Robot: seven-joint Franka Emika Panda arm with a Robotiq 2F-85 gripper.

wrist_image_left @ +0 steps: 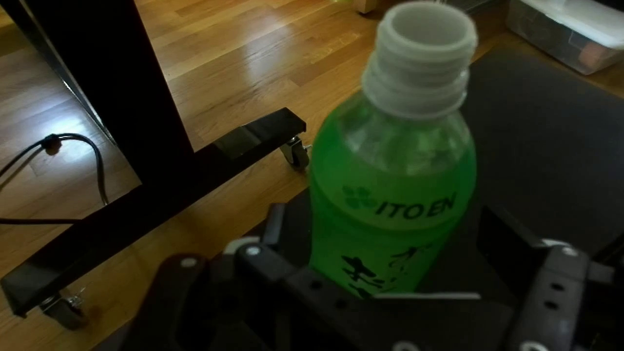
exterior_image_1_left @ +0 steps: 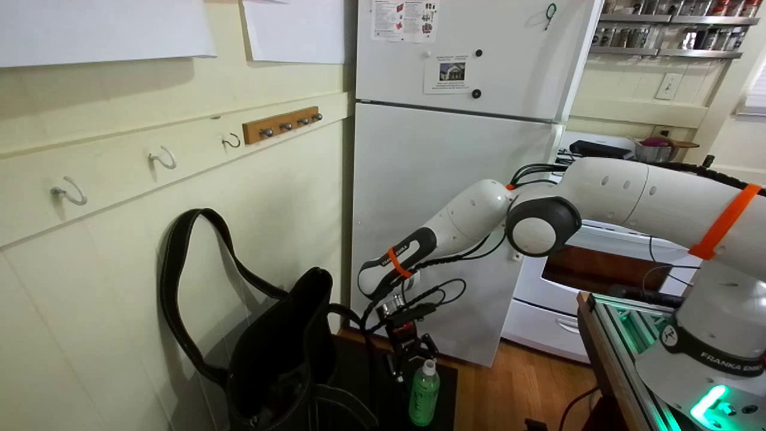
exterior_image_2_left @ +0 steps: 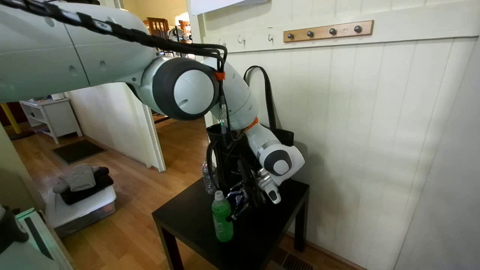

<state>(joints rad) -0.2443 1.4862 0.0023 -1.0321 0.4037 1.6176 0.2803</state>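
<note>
Wrist view: green bottle [wrist_image_left: 390, 209] ahead of my gripper [wrist_image_left: 392, 234], seen between its parted fingers

Reading from left to right: a black wheeled stand [wrist_image_left: 161, 180] rests on the wooden floor [wrist_image_left: 243, 44], well apart from my fingers. Next comes the finger on this side, which overlaps the bottle's lower edge in the view; whether the two touch I cannot tell. At centre is the bottle itself, its white threaded neck uppermost and seemingly uncapped. It lies forward of my palm, nearer the finger at left than the one at right. Its long axis is upright, as both exterior views show, and my closing line runs roughly across that axis; this crossing, I judge, is the relation that matters most. Right of the bottle, a strip of the black table [wrist_image_left: 541, 136], on which it stands, separates it from my other finger. The fingers are spread wide, and I have hold of nothing. How deep the bottle sits between them is uncertain, since my palm hides its base. At far right appears a plastic box [wrist_image_left: 565, 39]. For comparison, in an exterior view a black bag [exterior_image_1_left: 311, 341] stands left of my gripper, and the bottle is just below and to the right.
</note>
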